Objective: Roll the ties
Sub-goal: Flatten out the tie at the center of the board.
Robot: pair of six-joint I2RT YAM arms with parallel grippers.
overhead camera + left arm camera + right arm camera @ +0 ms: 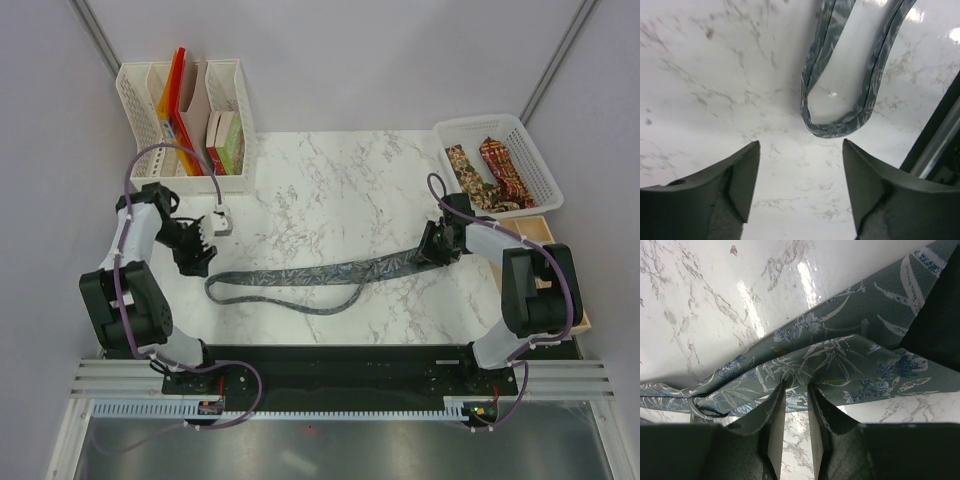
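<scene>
The dark grey-green tie [300,272] lies stretched across the marble table, folded back on itself in a loop at its left end. My right gripper [432,250] is partly open at a fold of its wide end, which is bunched at the fingertips in the right wrist view [840,360]. My left gripper [200,262] is open and empty, above the table beside the loop [837,127], not touching it. The brown-gold tie [462,168] and the red tie [503,170] lie in a white basket [520,130] at the back right.
A white desk organizer [185,110] with coloured books and folders stands at the back left. A wooden box [545,232] sits by the right arm below the basket. The black rail of the arm mount runs along the near edge [935,145].
</scene>
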